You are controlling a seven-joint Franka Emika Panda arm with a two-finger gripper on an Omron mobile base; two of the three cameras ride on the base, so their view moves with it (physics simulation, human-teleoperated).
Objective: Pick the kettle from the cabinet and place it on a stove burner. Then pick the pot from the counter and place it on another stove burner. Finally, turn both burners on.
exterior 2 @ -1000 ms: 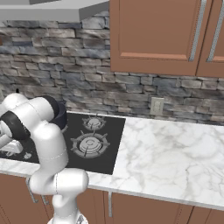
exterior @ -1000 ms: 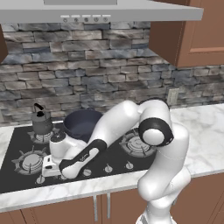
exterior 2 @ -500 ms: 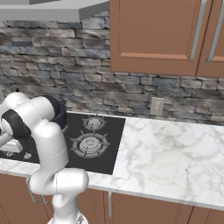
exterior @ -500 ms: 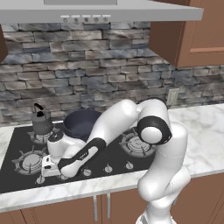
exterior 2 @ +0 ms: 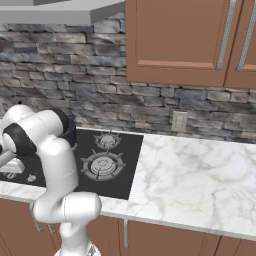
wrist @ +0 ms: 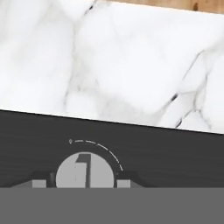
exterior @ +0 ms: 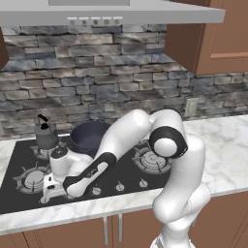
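Left base view: no legible brand or lettering; row of small round buttons along the grey range hood, unreadable. Small dark grey metal kettle with thin black arched handle upright on rear left burner of black glass cooktop. Wide round dark blue-black pot on the burner just beside it, partly hidden by the white arm. Arm bent low, reaching left and down across the cooktop; white two-finger gripper at the front left edge, down at the row of small front knobs. Front left round grey gas burner bare, next to the gripper.

Right base view: white marble counter right of the cooktop; brown wooden wall cabinet shut, long grey bar handles. Arm folded down to the left.

Hand view: round grey knob with a dark pointer mark, thin white dial arc around it, no readable text. Fingertips flanking the knob, open around it.
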